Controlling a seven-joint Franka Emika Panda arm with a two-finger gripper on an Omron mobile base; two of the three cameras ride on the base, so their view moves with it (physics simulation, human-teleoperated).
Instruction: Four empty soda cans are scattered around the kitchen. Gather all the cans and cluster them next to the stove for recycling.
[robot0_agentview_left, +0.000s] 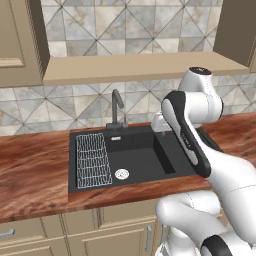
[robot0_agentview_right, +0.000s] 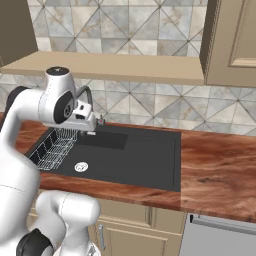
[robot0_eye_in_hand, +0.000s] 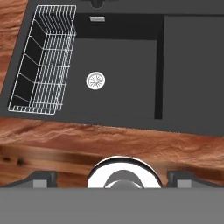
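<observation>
No soda cans and no stove are in view. My gripper (robot0_eye_in_hand: 113, 179) hangs open high over the black sink (robot0_eye_in_hand: 118, 74), with nothing between its two dark fingertips (robot0_eye_in_hand: 41, 179). It looks straight down into the basin, with the round drain (robot0_eye_in_hand: 95, 80) near the middle. In the base views the white arm (robot0_agentview_left: 190, 130) bends in front of the sink, hiding part of it.
A white wire rack (robot0_eye_in_hand: 43, 61) sits in the sink's left part (robot0_agentview_left: 92, 160). Reddish wood counter (robot0_agentview_left: 30, 170) runs on both sides and along the front (robot0_agentview_right: 220, 170). A tan shelf (robot0_agentview_left: 140, 65) and wall cabinets hang above. A grey steel appliance front (robot0_agentview_right: 220, 237) sits under the right counter.
</observation>
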